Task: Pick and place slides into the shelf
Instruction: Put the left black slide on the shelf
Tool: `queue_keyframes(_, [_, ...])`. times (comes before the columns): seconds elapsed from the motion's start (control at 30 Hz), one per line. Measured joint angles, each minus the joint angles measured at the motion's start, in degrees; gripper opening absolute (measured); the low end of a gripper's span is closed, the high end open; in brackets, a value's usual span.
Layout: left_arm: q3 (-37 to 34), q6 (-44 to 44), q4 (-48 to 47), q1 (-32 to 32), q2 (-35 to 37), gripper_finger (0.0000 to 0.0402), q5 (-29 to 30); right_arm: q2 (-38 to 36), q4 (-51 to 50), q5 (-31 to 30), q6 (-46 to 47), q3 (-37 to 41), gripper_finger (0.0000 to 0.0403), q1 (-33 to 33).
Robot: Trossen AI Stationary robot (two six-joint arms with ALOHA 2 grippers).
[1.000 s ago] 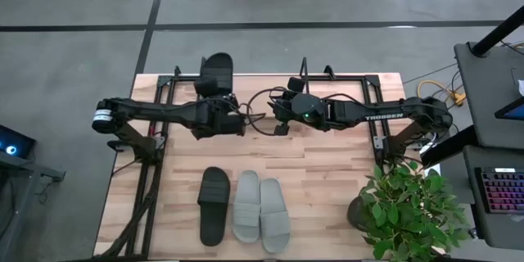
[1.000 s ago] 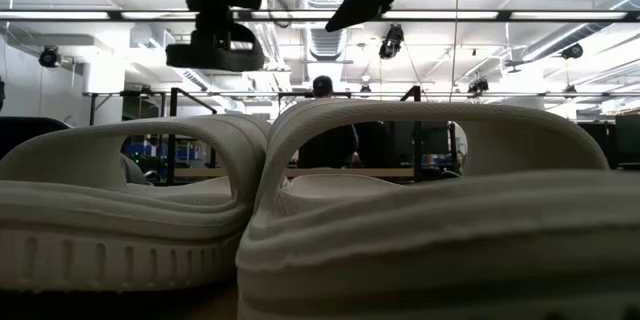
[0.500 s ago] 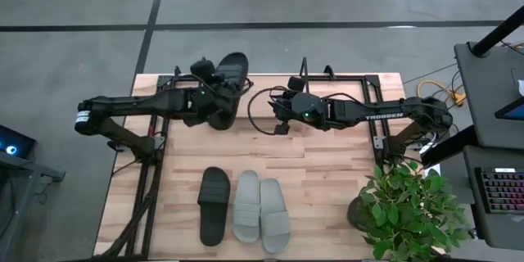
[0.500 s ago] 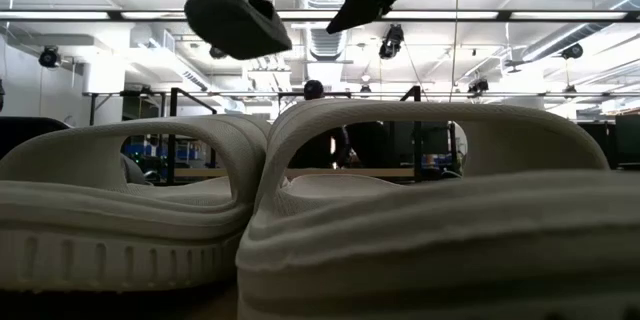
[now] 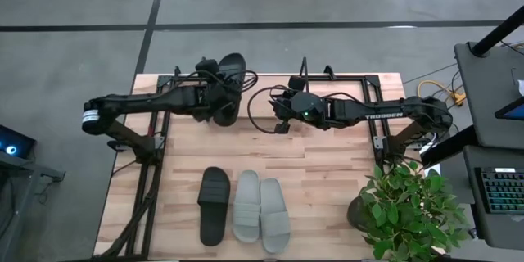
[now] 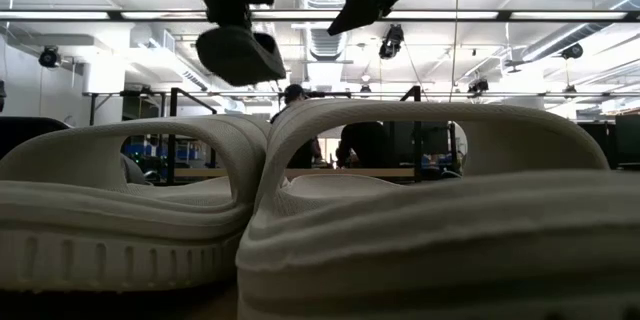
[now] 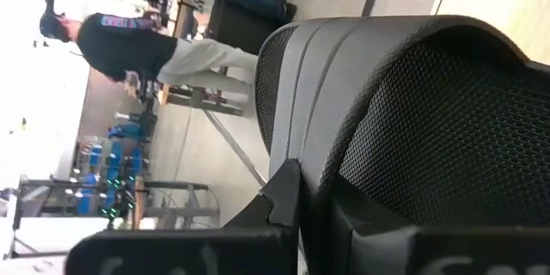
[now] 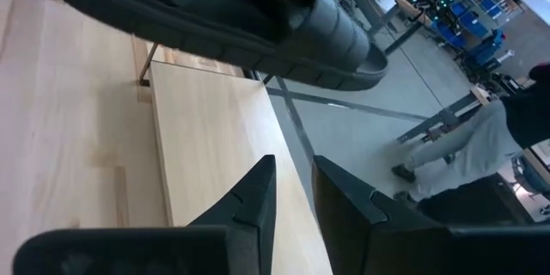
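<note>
My left gripper [image 5: 216, 102] is shut on a black slide [image 5: 230, 80], lifted above the far left part of the table by the shelf [image 5: 304, 72]. In the low view this slide [image 6: 240, 55] hangs tilted, and it crosses the right wrist view [image 8: 258, 17]. My right gripper [image 5: 280, 115] hovers mid-table beside it; its fingers [image 8: 258, 193] stand a narrow gap apart with nothing between them. A second black slide [image 5: 214, 205] and two grey slides [image 5: 247, 205] [image 5: 275, 214] lie soles down near the table's front edge. My left gripper pinches the black slide at one edge, between its two fingers [image 7: 280, 199]. The ribbed side wall [image 7: 296, 112] and a mesh-textured face [image 7: 430, 129] rise beyond the fingertips. The fingers come from the table's left, slanting slightly down. The slide is lifted clear and tilted.
The shelf's wire frame [image 8: 146, 73] and upright loops run along the table's far edge. A potted plant [image 5: 409, 209] stands at the near right corner. The grey slides [image 6: 300, 210] fill the low view's foreground. People stand in the room behind [image 7: 129, 43].
My left gripper has swung toward the table's far edge with the black slide, and it has rolled. The slide hung level before and now hangs tipped and turned, farther over the shelf. My right gripper has kept still.
</note>
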State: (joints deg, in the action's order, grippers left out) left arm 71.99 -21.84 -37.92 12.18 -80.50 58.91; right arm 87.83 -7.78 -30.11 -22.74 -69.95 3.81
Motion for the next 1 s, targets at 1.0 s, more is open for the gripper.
queue_keyframes(1.0, [-18.61,-6.04,26.05,6.47,0.08,0.0000,-5.00,0.00,-0.54,0.00,-0.19,0.00,0.0079,0.00])
